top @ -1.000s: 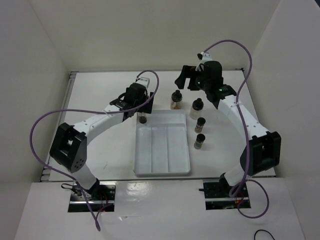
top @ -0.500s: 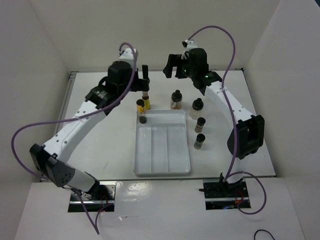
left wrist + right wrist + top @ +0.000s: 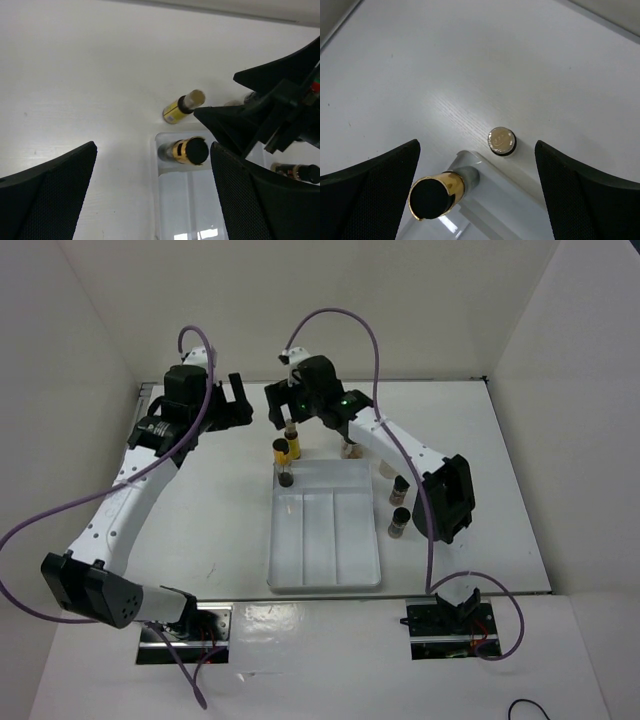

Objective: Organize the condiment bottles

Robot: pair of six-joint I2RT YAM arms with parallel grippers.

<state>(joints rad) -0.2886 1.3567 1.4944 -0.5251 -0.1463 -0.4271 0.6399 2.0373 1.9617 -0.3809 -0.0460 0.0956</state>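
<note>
Holds right hand (image 3: 282, 408) spread wide over slim yellow bottle (image 3: 177, 107) toward table's far edge; holds left hand (image 3: 238, 400) open and empty beside it

1. Left pincer (image 3: 153, 146) and right pincer (image 3: 477, 142): black, fine mesh pattern;
2. Ahead of the left pincer, yellow bottle (image 3: 175, 111): yellow body, black neck, cream top;
3. Nearer it, gold-collared bottle (image 3: 192, 151): black cap;
4. Tray (image 3: 185, 202) and worktop (image 3: 75, 75): white; cables (image 3: 337, 311): purple.
</note>
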